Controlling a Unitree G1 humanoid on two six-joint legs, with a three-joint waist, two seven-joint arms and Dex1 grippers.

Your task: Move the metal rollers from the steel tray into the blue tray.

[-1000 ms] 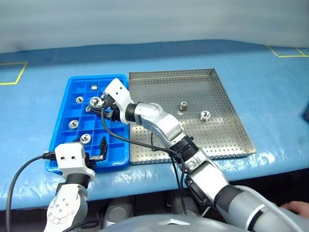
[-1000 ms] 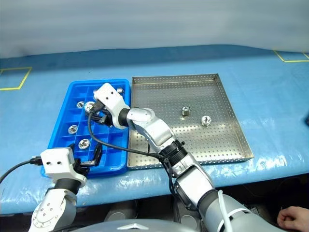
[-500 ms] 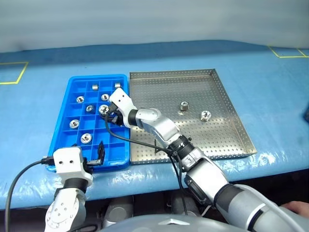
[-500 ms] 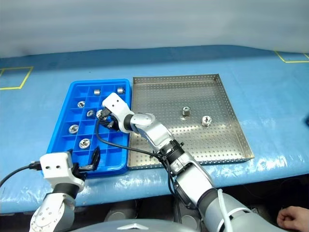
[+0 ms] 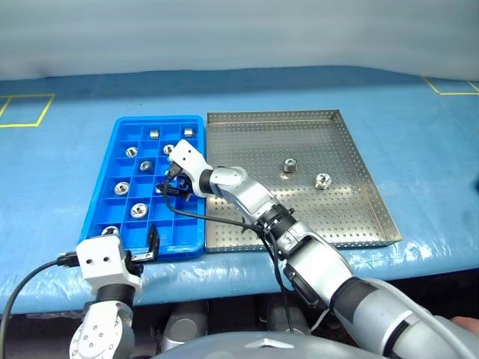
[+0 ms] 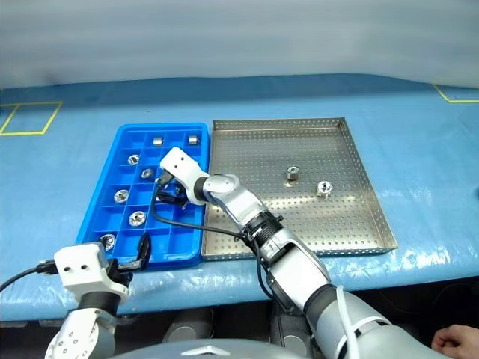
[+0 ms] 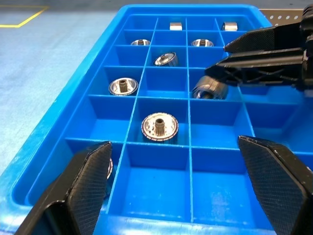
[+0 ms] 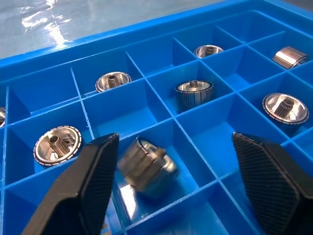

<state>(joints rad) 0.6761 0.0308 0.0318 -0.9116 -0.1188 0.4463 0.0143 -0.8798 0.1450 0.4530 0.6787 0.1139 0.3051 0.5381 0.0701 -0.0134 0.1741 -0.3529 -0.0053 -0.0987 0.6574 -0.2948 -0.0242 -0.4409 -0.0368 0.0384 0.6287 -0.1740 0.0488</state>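
A shiny silver ribbed metal roller (image 8: 146,165) lies tilted on its side in a compartment of the bright blue gridded plastic tray (image 5: 105,194). The right gripper (image 8: 171,181) straddles it, jaws spread wide; the left gripper (image 7: 181,196) is likewise spread.

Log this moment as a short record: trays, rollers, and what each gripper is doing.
surface: blue-covered table
steel tray: two metal rollers left on it, apart from each other
blue tray: rollers sit singly in several compartments
right gripper: open, over the blue tray
roller just below right gripper: tilted in a compartment, fingers not closed on it
left gripper: open, holding nothing, at the blue tray's near edge
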